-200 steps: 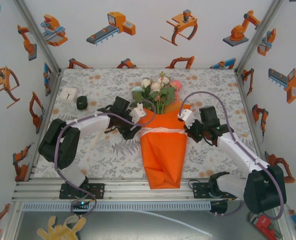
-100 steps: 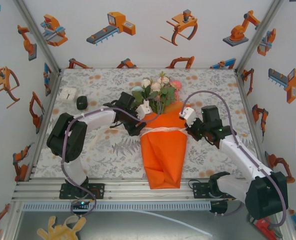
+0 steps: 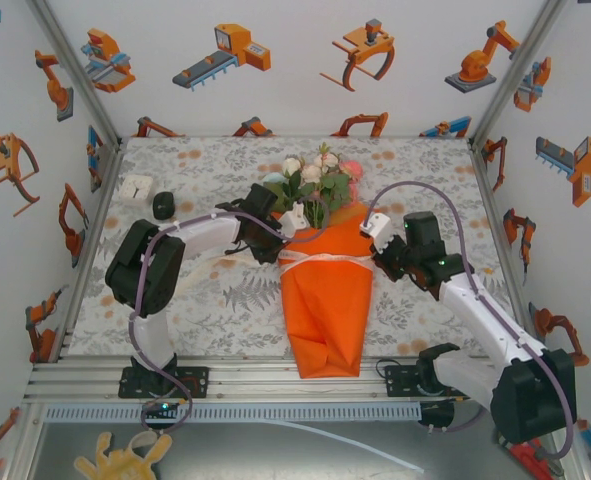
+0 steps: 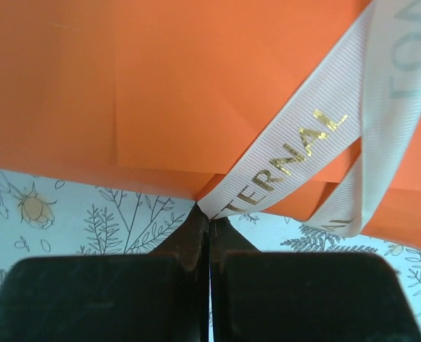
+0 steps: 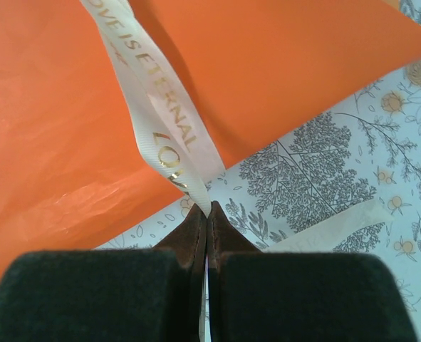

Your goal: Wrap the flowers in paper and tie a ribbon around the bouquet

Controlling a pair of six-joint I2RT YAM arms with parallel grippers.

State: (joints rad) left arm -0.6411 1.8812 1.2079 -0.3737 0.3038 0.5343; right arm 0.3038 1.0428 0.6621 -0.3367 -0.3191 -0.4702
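The bouquet lies in the middle of the table: pink and white flowers (image 3: 315, 180) top a cone of orange paper (image 3: 325, 305). A cream ribbon (image 3: 325, 258) with gold lettering crosses the cone's upper part. My left gripper (image 3: 282, 247) sits at the cone's left edge. In the left wrist view its jaws (image 4: 209, 217) are shut on the ribbon (image 4: 288, 160), right by the paper (image 4: 160, 85). My right gripper (image 3: 377, 256) is at the cone's right edge, jaws (image 5: 208, 212) shut on the ribbon (image 5: 153, 92), which rises over the paper (image 5: 68, 142).
A small white box (image 3: 135, 187) and a dark round object (image 3: 164, 205) sit at the back left of the floral tablecloth (image 3: 215, 300). A loose ribbon tail (image 5: 331, 224) lies on the cloth by my right gripper. Printed walls close in the table.
My left gripper has moved right to the cone's left edge and closed on the ribbon. The right arm has shifted slightly, staying shut on its end.
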